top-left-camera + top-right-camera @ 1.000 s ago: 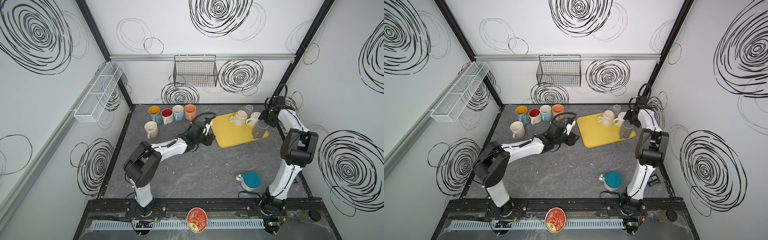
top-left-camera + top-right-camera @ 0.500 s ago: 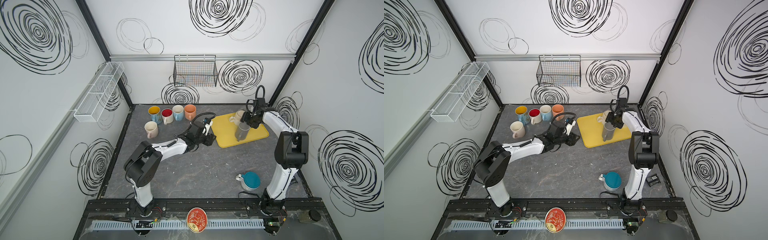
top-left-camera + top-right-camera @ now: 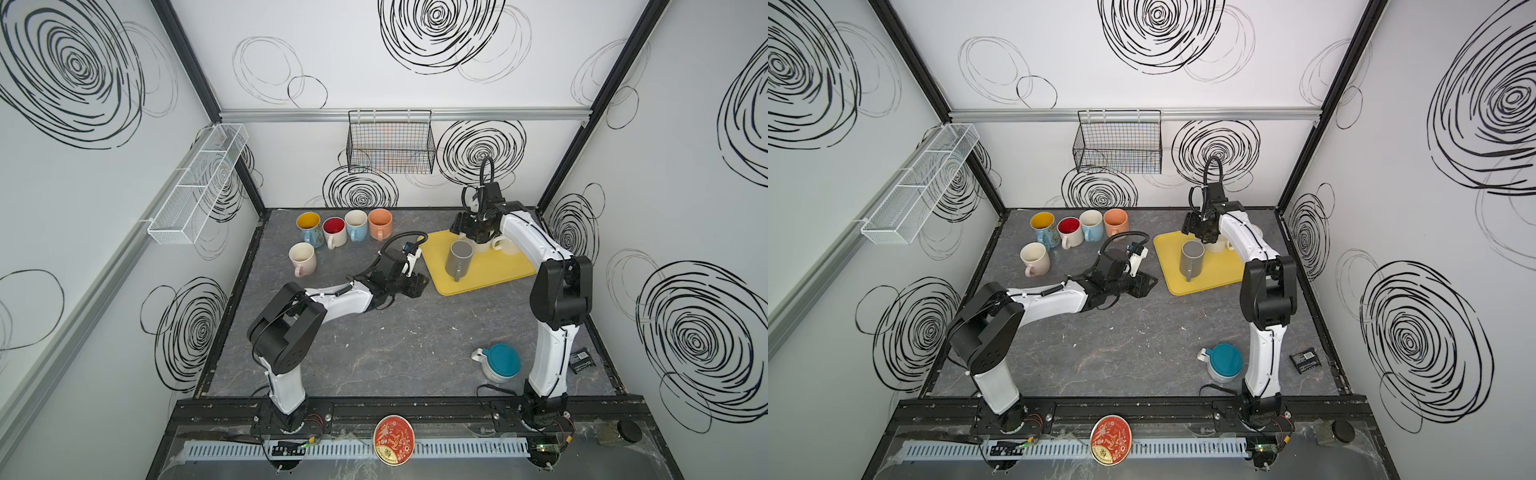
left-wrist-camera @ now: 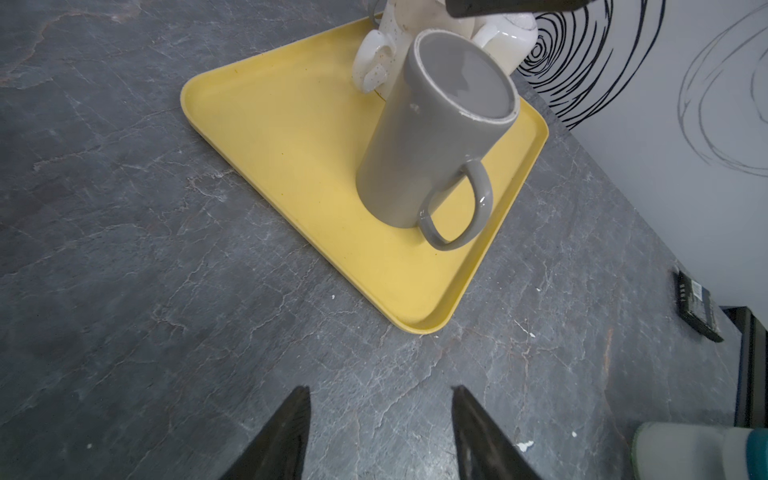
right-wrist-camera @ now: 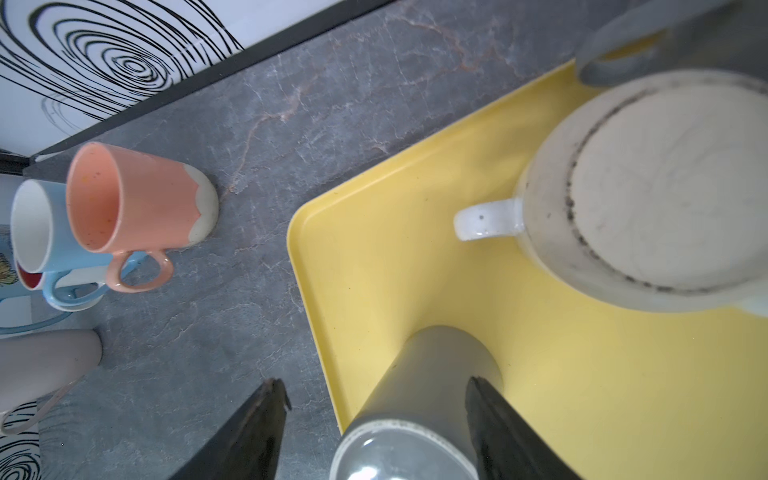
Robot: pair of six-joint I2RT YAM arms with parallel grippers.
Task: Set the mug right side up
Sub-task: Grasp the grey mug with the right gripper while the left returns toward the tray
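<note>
Gray mug (image 3: 459,259) has moved left across the tray (image 3: 498,272), still inverted; right gripper (image 5: 374,380) is above and behind it, jaws spread apart.

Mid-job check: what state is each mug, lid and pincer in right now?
Tall grey ceramic mug: upside down, standing on the yellow plastic tray.
Speckled cream ceramic mug: upside down on the tray.
Peach ceramic mug: upright.
Teal-lidded white container: lid on.
Left pincer: open, empty.
Right pincer: open, empty, above and behind the grey mug.
</note>
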